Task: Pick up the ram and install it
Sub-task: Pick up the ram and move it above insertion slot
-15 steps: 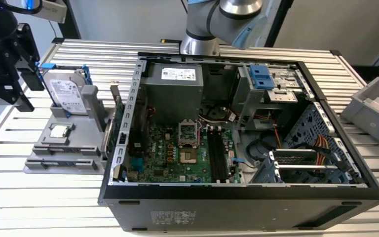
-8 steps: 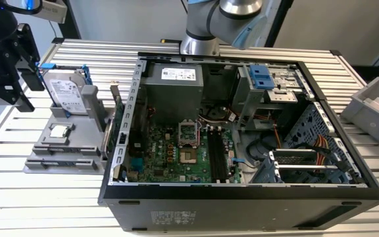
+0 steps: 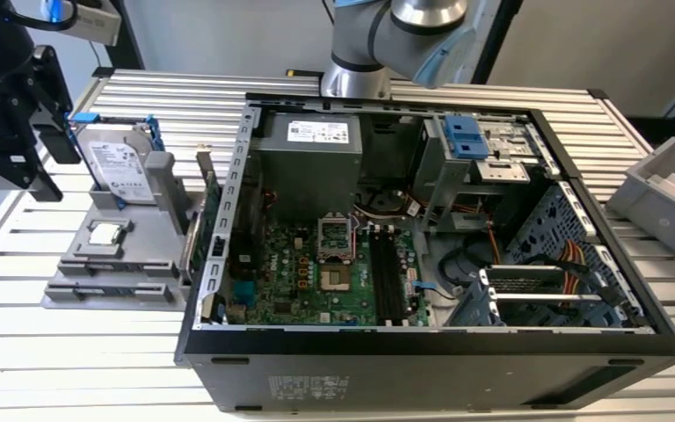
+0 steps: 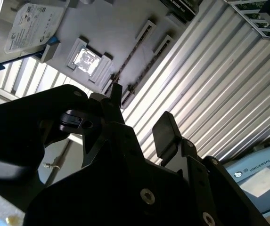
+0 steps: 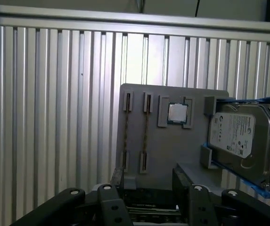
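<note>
Two ram sticks stand edge-on in slots of a grey fixture (image 5: 172,146); in the first wrist view one ram stick (image 5: 126,131) is a thin dark line beside the other (image 5: 145,132). They also show in the second wrist view (image 4: 134,52). My black gripper (image 5: 149,188) hovers above and short of the fixture, open, with nothing between its fingers (image 4: 165,132). In the exterior view the gripper (image 3: 32,149) hangs at the far left, beside the fixture (image 3: 115,272). The open computer case (image 3: 431,343) holds a motherboard with long black memory slots (image 3: 387,281).
On the fixture sit a silver hard drive in a blue frame (image 3: 120,163), a square processor chip (image 3: 105,233) and a green card (image 3: 206,189). A grey bin (image 3: 666,189) stands at the exterior view's right. The ribbed metal table (image 3: 80,352) lies underneath.
</note>
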Tool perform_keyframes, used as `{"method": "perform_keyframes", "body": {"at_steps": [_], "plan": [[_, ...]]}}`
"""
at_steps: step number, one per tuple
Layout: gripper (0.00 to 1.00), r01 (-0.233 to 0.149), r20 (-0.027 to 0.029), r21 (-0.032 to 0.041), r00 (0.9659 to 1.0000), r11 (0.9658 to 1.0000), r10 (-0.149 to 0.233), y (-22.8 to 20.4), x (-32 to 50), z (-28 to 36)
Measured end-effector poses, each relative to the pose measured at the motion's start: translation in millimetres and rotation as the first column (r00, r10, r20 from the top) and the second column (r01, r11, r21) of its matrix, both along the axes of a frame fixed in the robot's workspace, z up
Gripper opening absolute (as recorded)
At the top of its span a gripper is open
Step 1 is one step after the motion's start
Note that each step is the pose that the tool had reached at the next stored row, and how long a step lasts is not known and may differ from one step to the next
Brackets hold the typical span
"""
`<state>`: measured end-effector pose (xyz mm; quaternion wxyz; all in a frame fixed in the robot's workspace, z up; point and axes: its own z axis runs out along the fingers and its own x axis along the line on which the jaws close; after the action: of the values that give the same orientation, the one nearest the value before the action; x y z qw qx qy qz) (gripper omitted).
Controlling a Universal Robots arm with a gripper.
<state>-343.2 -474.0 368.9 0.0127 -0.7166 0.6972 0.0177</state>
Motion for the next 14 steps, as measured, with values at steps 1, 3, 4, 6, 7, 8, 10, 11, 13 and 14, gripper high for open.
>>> {"method": "perform_keyframes", "body": {"at_steps": [1,3,4,6,7,8,10,11,13,14], "plan": [[1.00,0.000,0.0001,0.0000,1.0000,1.0000,0.000,0.0,0.0,-0.6],[1.00,0.000,-0.0001,0.0000,1.0000,1.0000,0.000,0.0,0.0,-1.6],[1.00,0.000,0.0000,-0.0001,1.0000,1.0000,0.000,0.0,0.0,-2.1],[1.00,0.000,-0.0001,-0.0002,1.0000,1.0000,0.000,0.0,0.0,-3.1],[1.00,0.000,0.0000,-0.0003,1.0000,1.0000,0.000,0.0,0.0,-3.6],[1.00,0.000,0.0000,-0.0005,1.0000,1.0000,0.000,0.0,0.1,-4.2],[1.00,0.000,-0.0001,-0.0012,1.0000,1.0000,0.000,0.0,0.1,-5.2],[1.00,0.000,0.0000,-0.0015,1.0000,1.0000,0.000,0.0,0.1,-5.7],[1.00,0.000,0.0000,-0.0024,1.0000,1.0000,0.000,0.0,0.0,-6.7],[1.00,0.000,0.0000,-0.0030,1.0000,1.0000,0.000,0.0,0.0,-7.2]]}}
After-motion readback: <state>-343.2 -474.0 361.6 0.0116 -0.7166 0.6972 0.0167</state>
